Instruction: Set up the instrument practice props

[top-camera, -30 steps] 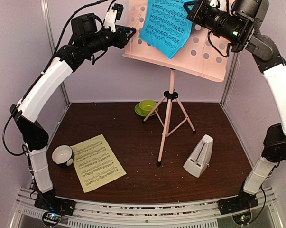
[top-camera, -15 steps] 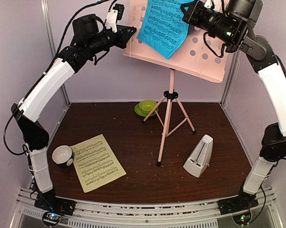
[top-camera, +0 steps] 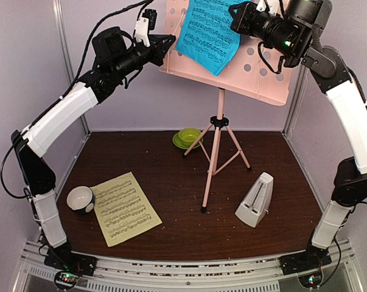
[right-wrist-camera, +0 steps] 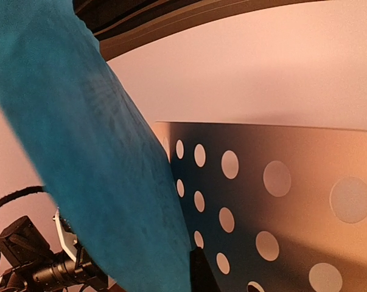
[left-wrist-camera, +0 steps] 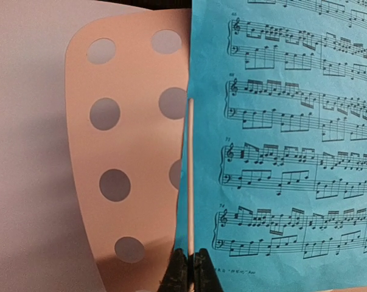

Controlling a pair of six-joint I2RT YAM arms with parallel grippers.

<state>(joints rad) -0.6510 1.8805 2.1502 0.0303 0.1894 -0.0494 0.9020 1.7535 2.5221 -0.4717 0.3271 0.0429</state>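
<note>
The pink music stand (top-camera: 256, 67) rises on tripod legs mid-table, its hole-punched desk tilted high up. A blue sheet-music page (top-camera: 207, 33) lies against the desk's upper left. My left gripper (top-camera: 169, 42) is at the desk's left edge. In the left wrist view it (left-wrist-camera: 190, 267) is shut on a thin pink rod of the stand (left-wrist-camera: 140, 152), beside the blue page (left-wrist-camera: 280, 152). My right gripper (top-camera: 235, 17) is shut on the blue page (right-wrist-camera: 98, 170), in front of the desk (right-wrist-camera: 280, 207). A pale-yellow page (top-camera: 123, 208) lies flat at front left. The white metronome (top-camera: 255, 199) stands at front right.
A green bowl on a saucer (top-camera: 187, 137) sits behind the tripod legs at the back. A small white-and-black cup (top-camera: 80, 199) stands by the yellow page's left edge. Frame posts rise at both back corners.
My left gripper has closed onto the stand's thin pink rod. My right gripper has shifted slightly left with the blue page.
</note>
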